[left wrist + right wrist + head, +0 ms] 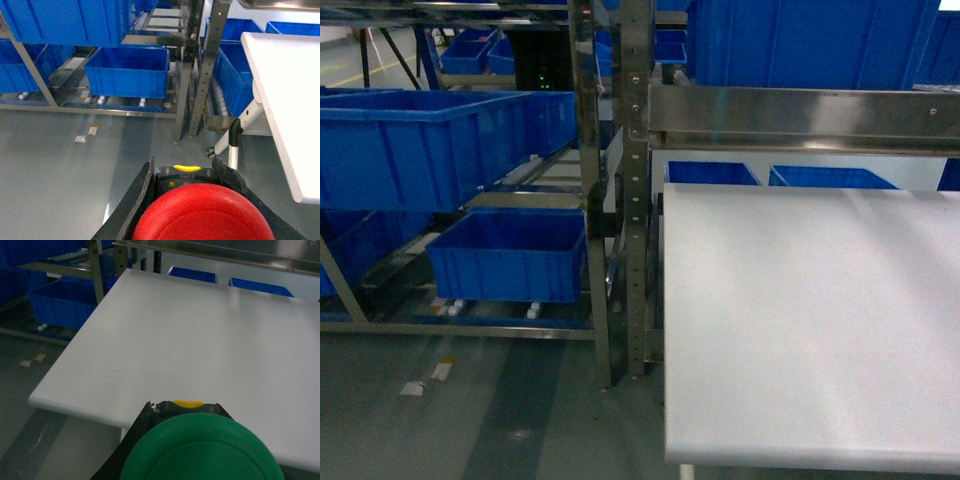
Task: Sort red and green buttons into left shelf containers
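My left gripper (186, 170) is shut on the red button (200, 212); its round cap fills the bottom of the left wrist view, above the grey floor. In the right wrist view, the green button (200, 450) sits in my right gripper (186, 407), which is shut on it at the near edge of the white table (200, 330). The left shelf containers are blue bins on the steel rack: a large upper one (430, 140) and a lower one (507, 255), the lower also seen ahead of the left gripper (127, 72). Neither gripper shows in the head view.
Steel rack uprights (590, 200) stand between the shelf and the white table (810, 320). More blue bins (710, 172) sit behind the table and another (810, 40) sits above it. A table leg with a caster (234, 142) stands right of the left gripper.
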You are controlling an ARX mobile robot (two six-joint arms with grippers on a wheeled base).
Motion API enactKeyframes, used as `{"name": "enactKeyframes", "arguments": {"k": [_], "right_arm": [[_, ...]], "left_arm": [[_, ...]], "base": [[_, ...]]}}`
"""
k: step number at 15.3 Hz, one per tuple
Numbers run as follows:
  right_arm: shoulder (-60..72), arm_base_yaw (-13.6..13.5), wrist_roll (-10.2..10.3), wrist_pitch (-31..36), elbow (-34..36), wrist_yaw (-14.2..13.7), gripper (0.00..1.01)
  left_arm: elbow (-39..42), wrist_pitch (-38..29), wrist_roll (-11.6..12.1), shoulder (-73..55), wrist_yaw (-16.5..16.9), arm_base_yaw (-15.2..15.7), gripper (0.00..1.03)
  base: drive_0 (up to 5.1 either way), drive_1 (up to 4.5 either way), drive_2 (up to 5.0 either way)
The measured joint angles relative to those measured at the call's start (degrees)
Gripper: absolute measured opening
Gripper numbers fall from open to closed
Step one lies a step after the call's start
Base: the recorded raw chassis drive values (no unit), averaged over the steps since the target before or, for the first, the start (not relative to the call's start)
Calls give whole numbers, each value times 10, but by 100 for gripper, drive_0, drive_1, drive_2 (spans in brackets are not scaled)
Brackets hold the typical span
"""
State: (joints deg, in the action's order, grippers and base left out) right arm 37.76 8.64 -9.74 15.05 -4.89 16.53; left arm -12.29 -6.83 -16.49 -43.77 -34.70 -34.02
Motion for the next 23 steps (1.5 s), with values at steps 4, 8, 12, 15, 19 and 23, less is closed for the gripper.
{"name": "enactKeyframes", "arguments": {"k": [4, 8, 12, 15, 19, 23], "right_arm": [[0, 0, 0, 0, 0, 0, 26], [0, 0, 0, 1, 0, 0, 26], [0, 0, 0, 1, 0, 0, 26], [0, 0, 0, 1, 0, 0, 26], [0, 0, 0, 1, 0, 0, 26], [0, 0, 0, 2, 0, 0, 26]], "left_arm": [[0, 2, 0, -1, 1, 0, 29], [0, 0, 0, 0, 0, 0, 29], [0, 1, 0, 0, 0, 0, 29], [0, 0, 0, 0, 0, 0, 29], [0, 0, 0, 0, 0, 0, 29], [0, 0, 0, 0, 0, 0, 29]], "base": [[-495, 250, 250], [-502, 242, 242], [-497, 243, 243], [-498, 238, 238], [-499, 237, 237], [-490, 246, 246]]}}
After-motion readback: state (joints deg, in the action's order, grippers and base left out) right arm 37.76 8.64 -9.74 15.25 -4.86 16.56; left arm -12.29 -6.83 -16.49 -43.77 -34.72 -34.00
